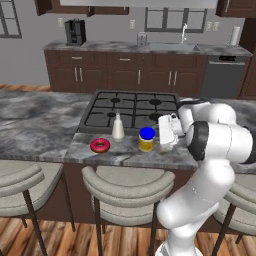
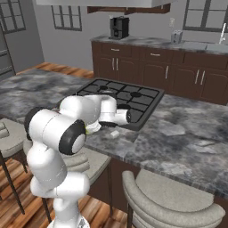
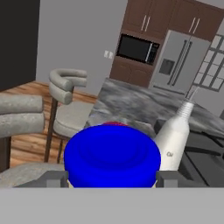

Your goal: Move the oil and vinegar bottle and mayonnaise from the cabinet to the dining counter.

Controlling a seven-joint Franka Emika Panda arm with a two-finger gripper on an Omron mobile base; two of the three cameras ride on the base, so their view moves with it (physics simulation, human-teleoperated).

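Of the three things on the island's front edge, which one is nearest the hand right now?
The mayonnaise jar with the blue lid. It sits right beside the hand, while the white bottle and the pink donut lie farther left.

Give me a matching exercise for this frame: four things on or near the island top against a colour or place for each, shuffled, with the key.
Things:
1. mayonnaise
2. oil and vinegar bottle
3. donut
4. gripper

Descriptions:
A. pink-frosted, nearest the counter's front edge
B. off-white, thin neck, just in front of the cooktop
C. blue lid, yellowish body
D. fingertips either side of the blue lid

Pairs: 1-C, 2-B, 3-A, 4-D
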